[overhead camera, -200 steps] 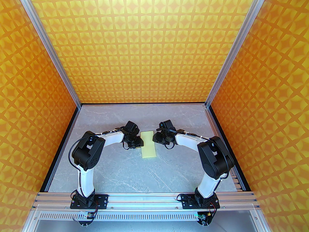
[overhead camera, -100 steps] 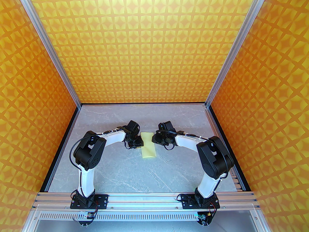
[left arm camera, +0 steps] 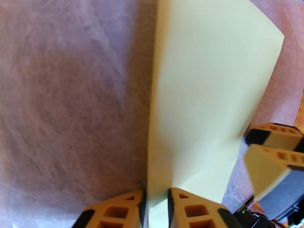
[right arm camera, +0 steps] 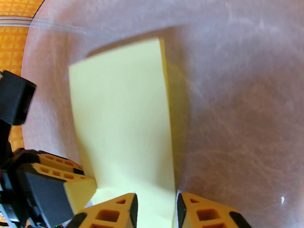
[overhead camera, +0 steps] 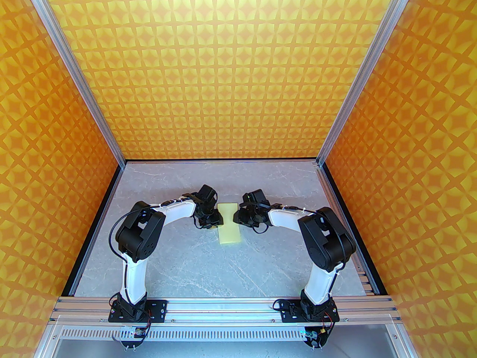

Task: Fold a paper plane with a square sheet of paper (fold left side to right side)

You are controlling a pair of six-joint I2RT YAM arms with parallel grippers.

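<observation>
Sheet of paper (overhead camera: 228, 224), folded narrow, long axis near-to-far. L gripper (left arm camera: 155, 195) on its left edge, jaws near-shut, grip unclear; R gripper (right arm camera: 155, 199) on right edge, jaws slightly apart.

Pale yellow square sheet of paper (overhead camera: 229, 223), folded in half: a narrow strip lying flat, just below mid-frame, slightly tilted.

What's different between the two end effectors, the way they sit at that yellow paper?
The left end effector sits at the left long edge of the yellow paper, the right end effector at its right edge. The left end effector's fingers stand closer together than the right end effector's. Both have jaws apart, with paper showing between.
</observation>
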